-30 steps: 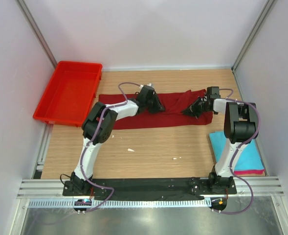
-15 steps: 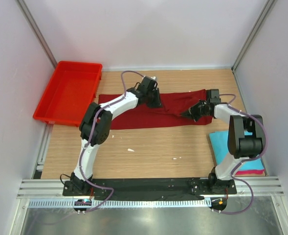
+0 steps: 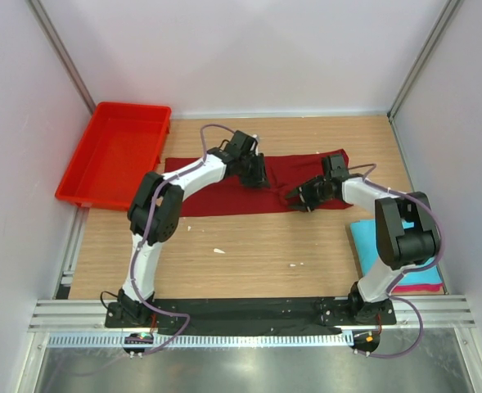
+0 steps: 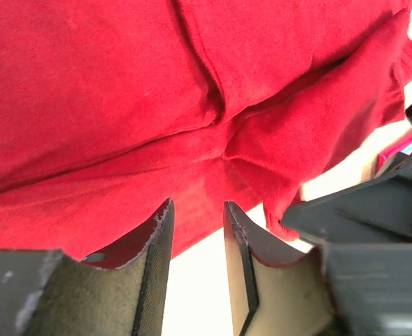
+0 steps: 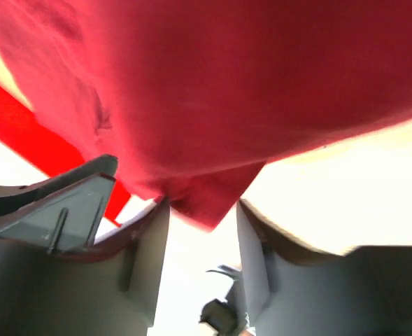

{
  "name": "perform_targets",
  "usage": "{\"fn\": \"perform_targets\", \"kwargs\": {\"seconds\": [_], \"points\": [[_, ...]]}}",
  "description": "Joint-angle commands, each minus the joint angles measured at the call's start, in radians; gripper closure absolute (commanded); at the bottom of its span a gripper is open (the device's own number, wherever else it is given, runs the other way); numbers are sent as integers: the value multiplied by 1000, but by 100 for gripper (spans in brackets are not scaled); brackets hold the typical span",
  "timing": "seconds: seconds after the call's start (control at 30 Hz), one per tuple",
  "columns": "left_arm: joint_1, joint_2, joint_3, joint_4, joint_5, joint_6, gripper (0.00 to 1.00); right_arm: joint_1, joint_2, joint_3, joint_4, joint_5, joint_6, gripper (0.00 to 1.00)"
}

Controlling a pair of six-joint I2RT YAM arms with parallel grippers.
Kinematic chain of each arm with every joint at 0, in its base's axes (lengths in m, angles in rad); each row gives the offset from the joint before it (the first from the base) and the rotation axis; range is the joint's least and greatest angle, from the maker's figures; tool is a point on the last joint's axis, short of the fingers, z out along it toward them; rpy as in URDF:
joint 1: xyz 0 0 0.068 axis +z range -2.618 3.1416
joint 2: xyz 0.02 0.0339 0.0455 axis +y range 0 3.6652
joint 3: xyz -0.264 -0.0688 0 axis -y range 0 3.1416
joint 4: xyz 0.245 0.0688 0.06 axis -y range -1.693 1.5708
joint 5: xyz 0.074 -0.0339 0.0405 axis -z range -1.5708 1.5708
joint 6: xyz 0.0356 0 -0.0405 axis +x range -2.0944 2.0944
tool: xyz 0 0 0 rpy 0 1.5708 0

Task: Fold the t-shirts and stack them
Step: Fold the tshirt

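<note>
top external view: left hand [image 3: 257, 178] and right hand [image 3: 299, 199], each with jaws apart, low over the maroon shirt [image 3: 224, 201] spread across mid-frame.

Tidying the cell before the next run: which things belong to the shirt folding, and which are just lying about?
Job: dark maroon cloth t-shirt spread out; folded turquoise cloth t-shirt; pink t-shirt beneath it.
Lying about: bright red plastic tray; small white scraps.

Wooden table [image 3: 257, 246], maroon t-shirt [image 3: 232, 201], red tray [image 3: 114, 160]
</note>
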State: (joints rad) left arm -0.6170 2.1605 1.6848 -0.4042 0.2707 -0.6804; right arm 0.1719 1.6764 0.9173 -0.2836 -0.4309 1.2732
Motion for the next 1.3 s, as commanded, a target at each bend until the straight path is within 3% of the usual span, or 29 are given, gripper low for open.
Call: {"fn": "perform_targets", "kwargs": {"seconds": [0.0,0.03,0.1,0.17,0.27,0.47,0.7,1.07,1.17,1.27], "points": [[33,-74,-22,-7,77,-13,63,-31,16,177,-99,14,-144,47],[34,-82,-28,-7,88,-8,61,-38,31,225,-191,20,-311,42],[34,-91,-51,-4,131,-4,60,-66,65,384,-332,72,-484,34],[31,-97,-72,34,169,-30,60,-95,77,443,-445,121,-656,32],[20,-93,-117,88,225,-59,60,-133,69,485,-479,182,-770,34],[-9,-41,-96,154,291,-70,59,-222,65,448,-523,261,-912,50],[-56,-21,-102,220,213,-36,58,-239,6,324,-473,242,-907,52],[-95,70,-39,196,141,-62,59,-262,16,322,-470,247,-920,52],[-95,73,-20,191,124,-51,62,-262,31,307,-457,239,-922,52],[-95,75,-2,188,127,-48,73,-262,43,301,-443,230,-919,52]]}}
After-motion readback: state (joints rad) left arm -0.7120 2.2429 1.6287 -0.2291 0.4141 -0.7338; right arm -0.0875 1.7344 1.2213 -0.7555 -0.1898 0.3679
